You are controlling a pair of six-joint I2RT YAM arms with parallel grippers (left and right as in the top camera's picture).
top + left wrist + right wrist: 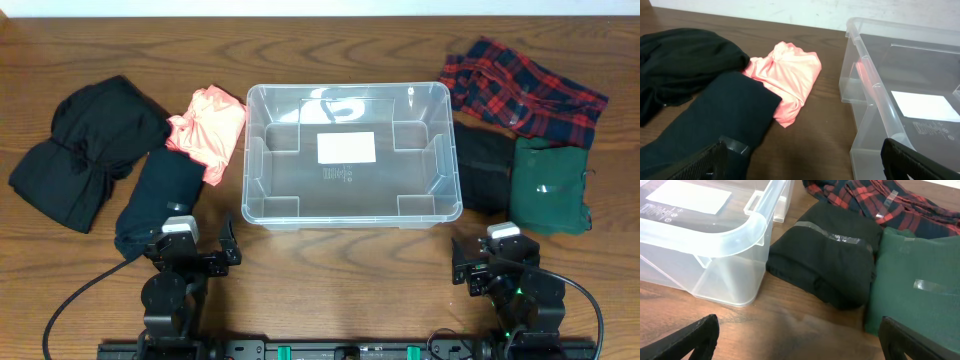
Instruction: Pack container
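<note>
The clear container (262, 150) sits at the table's middle with only a white label (346, 148) on its base; it also shows in the left wrist view (875, 92) and the right wrist view (747, 227). Left of it lie a pink garment (207, 130), a dark navy folded garment (158, 200) and a black garment (88, 150). Right of it lie a red plaid garment (520, 88), a black folded garment (485, 168) and a green folded garment (548, 185). My left gripper (205, 248) stands open near the front edge, over the navy garment's near end. My right gripper (487, 262) stands open in front of the black and green garments, holding nothing.
A pale wall runs behind the table's far edge (790, 12). Black cables (75, 295) curve from both grippers outward and down to the front edge. Bare wood (805, 330) lies between the right gripper's fingers and the black folded garment.
</note>
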